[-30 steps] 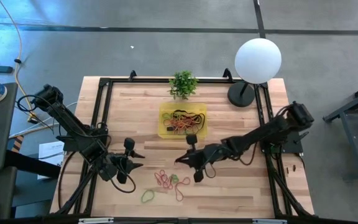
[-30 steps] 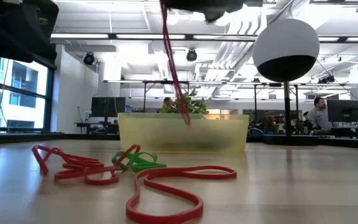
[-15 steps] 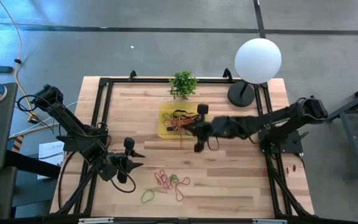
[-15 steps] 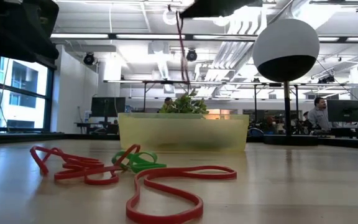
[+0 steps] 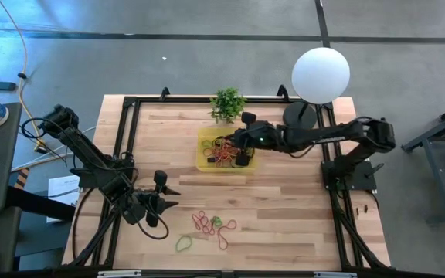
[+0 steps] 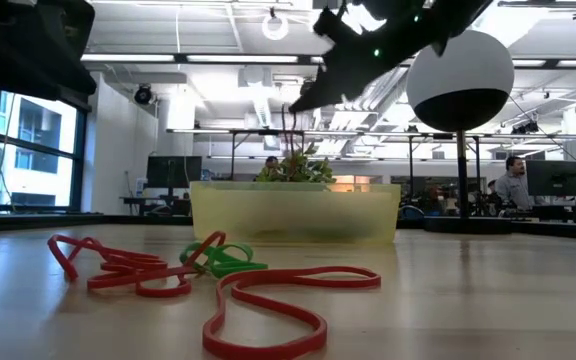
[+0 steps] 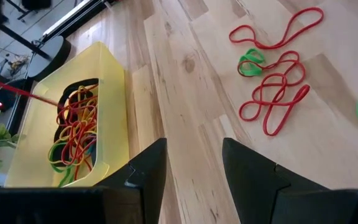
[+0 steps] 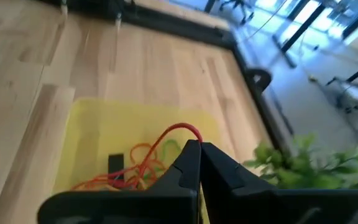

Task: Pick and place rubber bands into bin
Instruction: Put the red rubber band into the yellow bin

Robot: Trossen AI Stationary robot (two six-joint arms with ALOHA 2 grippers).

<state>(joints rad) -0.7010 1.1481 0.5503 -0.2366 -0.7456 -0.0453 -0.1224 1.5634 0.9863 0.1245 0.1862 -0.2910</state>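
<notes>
Translucent plastic bin (image 5: 205, 161), wooden table (image 5: 300, 216)

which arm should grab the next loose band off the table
Left, probably. The left gripper hangs open and empty beside the loose rubber bands. The right gripper is over the bin, shut on a red band.

High view: overhead, facing straight down, whole table (image 5: 284, 208) in frame.
Low view: table-top level, close behind loose rubber bands (image 6: 218, 275), facing the room.
Wrist views: close, angled down.
Shared by all four: the bin (image 5: 205, 161).
</notes>
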